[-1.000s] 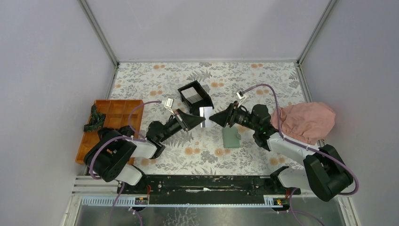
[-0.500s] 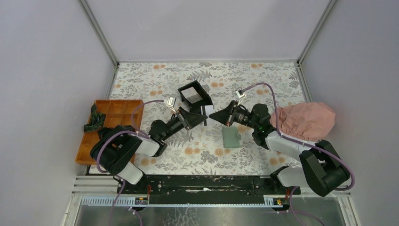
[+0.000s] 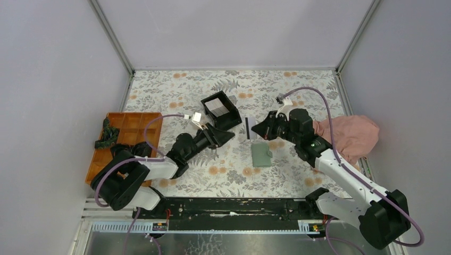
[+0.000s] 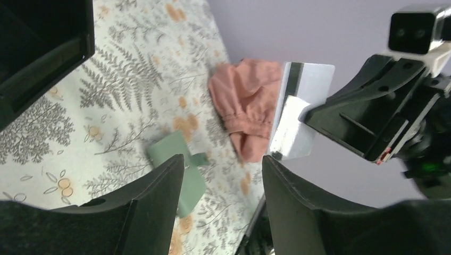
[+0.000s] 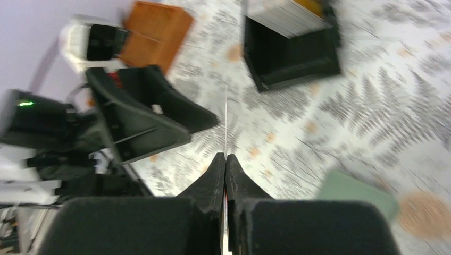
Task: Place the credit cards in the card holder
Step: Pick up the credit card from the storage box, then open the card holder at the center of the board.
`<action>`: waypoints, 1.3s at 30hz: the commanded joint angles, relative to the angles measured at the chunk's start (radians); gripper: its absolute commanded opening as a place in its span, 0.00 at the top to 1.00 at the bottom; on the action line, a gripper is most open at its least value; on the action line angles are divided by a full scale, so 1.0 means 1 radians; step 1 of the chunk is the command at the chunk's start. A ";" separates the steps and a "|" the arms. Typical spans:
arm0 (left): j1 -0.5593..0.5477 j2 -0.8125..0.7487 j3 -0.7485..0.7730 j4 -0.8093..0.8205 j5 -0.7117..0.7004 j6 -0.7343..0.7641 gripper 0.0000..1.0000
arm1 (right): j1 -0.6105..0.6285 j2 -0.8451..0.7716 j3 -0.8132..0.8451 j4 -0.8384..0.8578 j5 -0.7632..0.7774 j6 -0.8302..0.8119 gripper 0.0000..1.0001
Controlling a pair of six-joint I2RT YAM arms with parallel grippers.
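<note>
One of the credit cards [image 3: 248, 128] stands on edge above the table, pinched in my right gripper [image 3: 255, 129], which is shut on it. In the left wrist view this pale card [image 4: 304, 106] sticks out of the right gripper's black fingers [image 4: 367, 119]. In the right wrist view the card [image 5: 225, 125] is a thin line edge-on. My left gripper [image 3: 230, 136] is open and empty, a short gap to the card's left; its fingers [image 4: 159, 191] stand wide apart. The green card holder [image 3: 261, 154] lies flat and closed below the right gripper. More cards [image 3: 217, 108] sit in the black box.
The black open-top box [image 3: 227, 116] stands behind the left gripper. An orange compartment tray [image 3: 127, 127] holding a dark green item [image 3: 108, 134] is at the left edge. A pink cloth [image 3: 351, 135] lies at the right, partly under the right arm.
The card has passed from my left gripper to my right. The left jaws opened and let go; the right jaws shut on it and drew it to the right.
</note>
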 commanded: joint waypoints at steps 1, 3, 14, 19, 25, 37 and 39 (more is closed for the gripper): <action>-0.096 -0.067 0.091 -0.354 -0.190 0.238 0.37 | -0.004 0.000 0.091 -0.386 0.201 -0.135 1.00; -0.136 -0.066 0.120 -0.432 -0.250 0.270 0.39 | -0.003 0.011 0.114 -0.463 0.239 -0.151 1.00; -0.303 0.034 0.265 -0.664 -0.476 0.337 0.47 | 0.156 0.055 0.139 -0.660 0.486 -0.137 1.00; -0.352 0.091 0.301 -0.692 -0.523 0.347 0.49 | 0.214 0.085 0.133 -0.679 0.568 -0.104 1.00; -0.393 0.145 0.347 -0.725 -0.554 0.368 0.49 | 0.225 0.131 0.125 -0.666 0.604 -0.089 1.00; -0.423 0.217 0.405 -0.752 -0.561 0.381 0.50 | 0.226 0.238 0.123 -0.649 0.673 -0.094 1.00; -0.425 0.223 0.408 -0.757 -0.563 0.381 0.50 | 0.226 0.245 0.129 -0.661 0.697 -0.094 1.00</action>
